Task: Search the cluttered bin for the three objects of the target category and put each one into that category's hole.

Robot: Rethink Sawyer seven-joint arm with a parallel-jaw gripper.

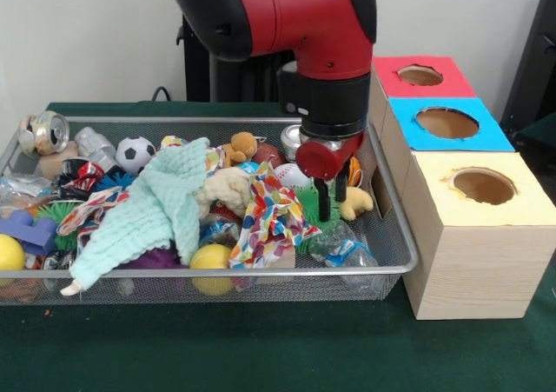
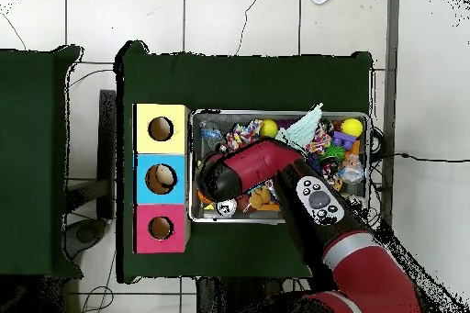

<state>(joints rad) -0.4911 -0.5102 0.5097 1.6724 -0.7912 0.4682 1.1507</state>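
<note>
The cluttered bin (image 1: 382,266) fills the green bench's middle, beside three wood boxes; the overhead view places them toward one bench edge. The blue hole (image 1: 446,122) is the middle one. The gripper (image 1: 332,199) hangs inside the bin, fingers slightly apart and empty, seen only frontally. A water bottle (image 1: 346,251) lies in the bin's front corner nearest the boxes.

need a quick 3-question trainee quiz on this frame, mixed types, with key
1. True or false: the claw hangs over the yellow box.
2. Which surround is in the middle of the three holes? A red, B blue, C yellow.
3. Fill in: in the front view, a clear bottle lies in the bin's ___ right corner.
Key: 1 false, it is over the bin; 2 B, the blue hole; 3 near.
</note>
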